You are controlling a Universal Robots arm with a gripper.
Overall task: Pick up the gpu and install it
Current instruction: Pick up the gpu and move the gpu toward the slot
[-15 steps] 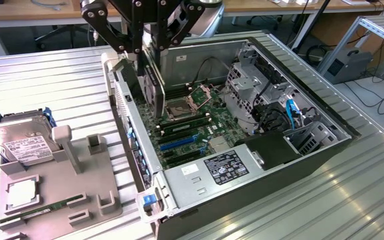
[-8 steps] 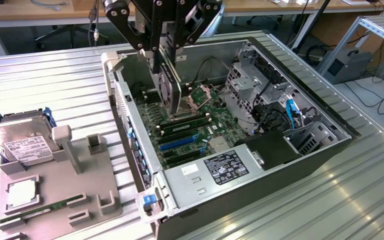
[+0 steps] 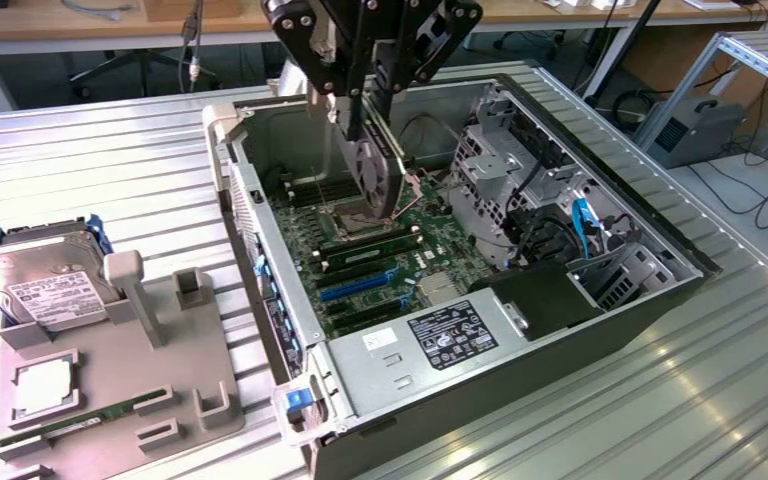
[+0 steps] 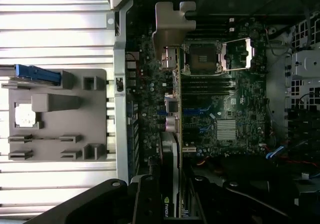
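Your gripper (image 3: 357,105) sits at 12 o'clock in the exterior view. Its jaws are drawn partway together and clamp the upper edge of the gpu (image 3: 381,165). The card hangs on edge, dark and thin, with its lower end reaching down into the open computer case (image 3: 244,190) at the middle of the view. It hangs over the motherboard (image 3: 398,255), close to the bare processor socket (image 3: 357,215). You cannot tell whether the card touches the board.

In the wrist view you look straight down the card's thin edge, and its silver bracket (image 4: 169,28) is at the far end, next to the case's rear wall.

At 8 o'clock in the exterior view, right beside the case, a grey fixture (image 3: 117,370) lies on the ribbed metal table (image 3: 91,150). It holds a hard drive (image 3: 44,285) toward 9 o'clock, with a green memory stick (image 3: 84,425) along its near edge at 7 o'clock.
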